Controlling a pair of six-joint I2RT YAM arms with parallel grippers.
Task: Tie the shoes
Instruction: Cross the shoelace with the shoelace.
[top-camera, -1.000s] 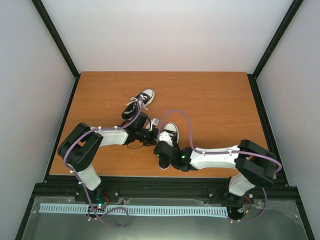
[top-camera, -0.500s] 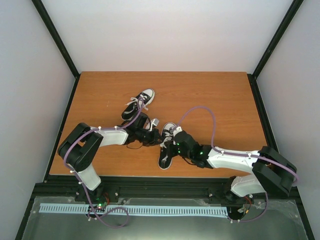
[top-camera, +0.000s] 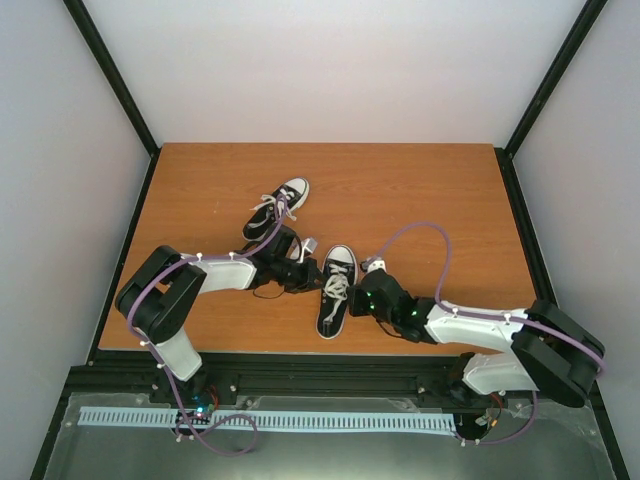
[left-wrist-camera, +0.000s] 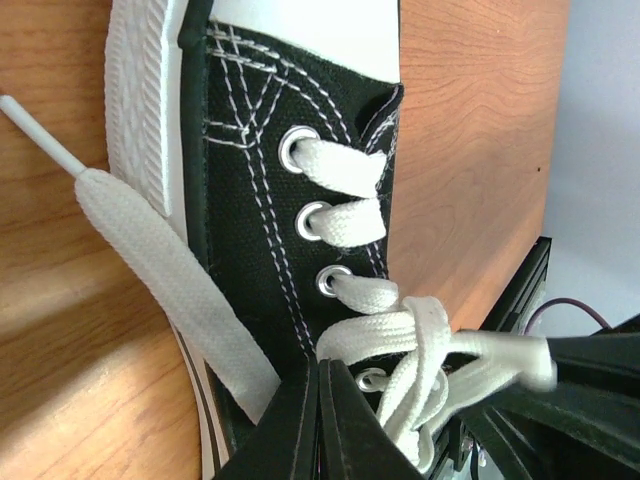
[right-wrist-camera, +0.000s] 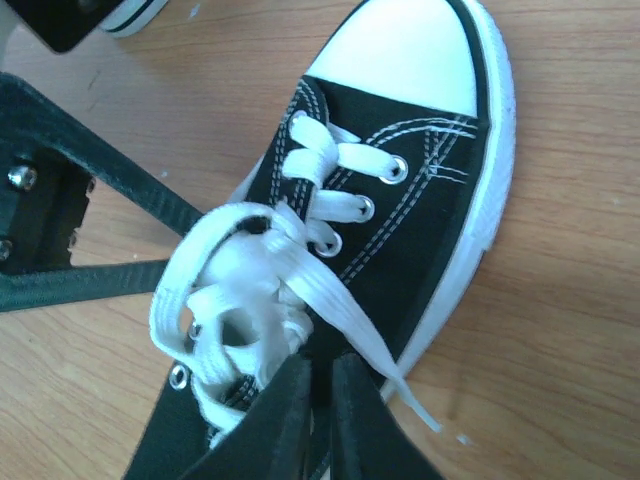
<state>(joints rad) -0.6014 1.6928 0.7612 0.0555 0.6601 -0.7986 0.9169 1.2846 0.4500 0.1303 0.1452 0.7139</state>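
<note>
The shoe (left-wrist-camera: 250, 230) is cut off at the toe by the top edge, and its heel sits behind the left claw (left-wrist-camera: 318, 385). The lace (left-wrist-camera: 160, 260) vanishes under a finger, and a strand (left-wrist-camera: 510, 358) right of that claw is blurred. The right claw (right-wrist-camera: 322, 368) hides the heel, and whether it pinches lace cannot be told. From above, the left arm (top-camera: 235, 270) covers the other shoe (top-camera: 285, 200) at its heel.

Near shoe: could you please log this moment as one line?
near shoe untied | left end effector shut beside it | right end effector slightly open by lace
</note>
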